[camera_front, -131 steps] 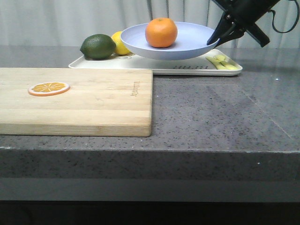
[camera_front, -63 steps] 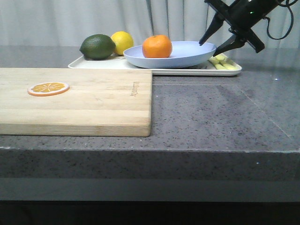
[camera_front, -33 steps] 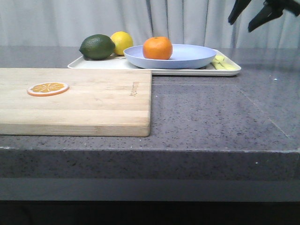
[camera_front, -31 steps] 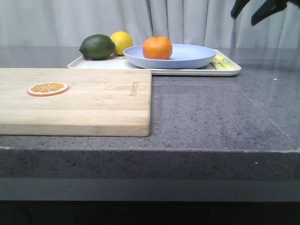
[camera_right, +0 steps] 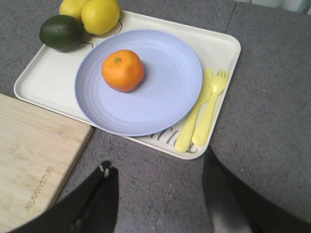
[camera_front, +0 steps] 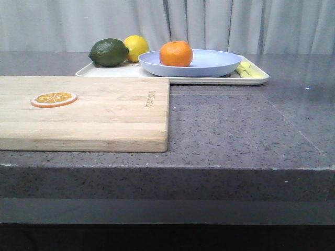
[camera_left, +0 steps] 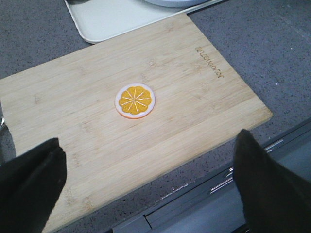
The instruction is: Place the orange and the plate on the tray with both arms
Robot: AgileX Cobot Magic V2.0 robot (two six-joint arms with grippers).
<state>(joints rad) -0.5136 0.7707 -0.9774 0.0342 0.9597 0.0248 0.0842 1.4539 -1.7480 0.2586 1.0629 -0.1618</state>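
The orange [camera_front: 176, 53] sits in the pale lavender-blue plate [camera_front: 209, 63], and the plate rests on the cream-white tray [camera_front: 256, 79] at the back of the table. In the right wrist view the orange [camera_right: 122, 70] lies left of centre in the plate [camera_right: 165, 92] on the tray [camera_right: 43, 77]. My right gripper [camera_right: 158, 167] is open and empty, high above the grey table near the tray's front edge. My left gripper [camera_left: 148, 145] is open and empty above the front edge of the wooden cutting board [camera_left: 97, 131]. Neither gripper shows in the front view.
A dark green avocado [camera_front: 109, 52] and a yellow lemon [camera_front: 136, 47] sit on the tray's left end. A yellow fork and knife [camera_right: 201, 114] lie on its right end. A flat orange slice [camera_front: 54, 98] lies on the cutting board [camera_front: 104, 115].
My right gripper set the plate with the orange down on the tray, let go, opened, and rose up out of the front view.
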